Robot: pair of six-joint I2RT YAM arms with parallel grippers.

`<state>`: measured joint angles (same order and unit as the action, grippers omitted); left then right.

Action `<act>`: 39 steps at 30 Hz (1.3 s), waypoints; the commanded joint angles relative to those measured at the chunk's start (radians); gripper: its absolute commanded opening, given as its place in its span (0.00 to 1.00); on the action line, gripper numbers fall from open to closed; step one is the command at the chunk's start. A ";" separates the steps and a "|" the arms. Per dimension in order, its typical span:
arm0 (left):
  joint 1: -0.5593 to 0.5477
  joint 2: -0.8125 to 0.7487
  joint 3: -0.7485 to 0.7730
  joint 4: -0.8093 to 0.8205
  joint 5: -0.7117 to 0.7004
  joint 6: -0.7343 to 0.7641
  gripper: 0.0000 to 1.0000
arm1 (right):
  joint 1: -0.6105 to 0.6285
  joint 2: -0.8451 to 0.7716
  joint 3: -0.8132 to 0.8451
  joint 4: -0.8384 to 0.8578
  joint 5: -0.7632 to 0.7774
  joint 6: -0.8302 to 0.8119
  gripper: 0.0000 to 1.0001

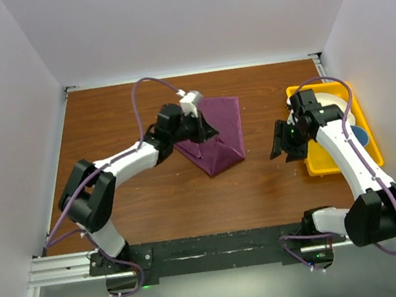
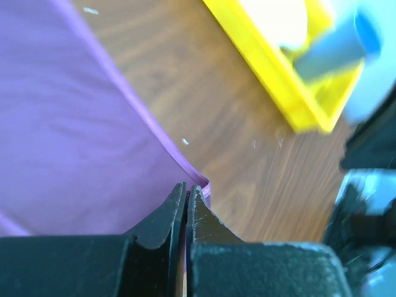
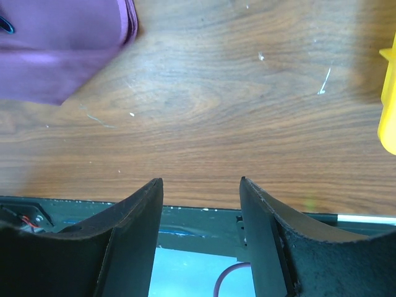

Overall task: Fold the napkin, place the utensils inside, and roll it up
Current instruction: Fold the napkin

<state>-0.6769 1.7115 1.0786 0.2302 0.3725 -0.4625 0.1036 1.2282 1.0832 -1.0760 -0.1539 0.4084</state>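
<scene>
1. The napkin [image 1: 220,134], a soft, matte plum-purple cloth with no pattern, is lying at the far middle of the table [image 1: 153,199]. It is doubled into a rough triangle, with one point aiming back toward the arm bases.
2. Two of its faces are catching the light differently and meeting along a straight crease. The layered edges are showing as thin stacked hems in the left wrist view.
3. The left gripper [image 2: 187,190] is pinching the napkin's corner, its black wedge-shaped fingers pressed together on the cloth with no gap between them.
4. The right gripper [image 3: 201,182] is hovering over bare wood between the napkin and the tray [image 1: 311,166]. Its curved, rough-faced black fingers are standing partly apart and holding nothing.
5. The table is showing dark brown wood grain, marked with fine pale scratches and specks.
6. The tray, glossy yellow plastic with a raised rim, is sitting at the table's right side. It is carrying a white plate [image 1: 331,96] and a blue cup [image 1: 359,135].
</scene>
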 commanded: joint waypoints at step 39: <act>0.536 0.264 0.053 0.146 0.164 -0.386 0.00 | -0.004 0.083 0.078 0.024 -0.064 -0.036 0.56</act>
<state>-0.1593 1.9663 1.0920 0.3779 0.5293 -0.8745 0.1036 1.3109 1.1290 -1.0691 -0.1848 0.3798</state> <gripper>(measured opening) 0.040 0.559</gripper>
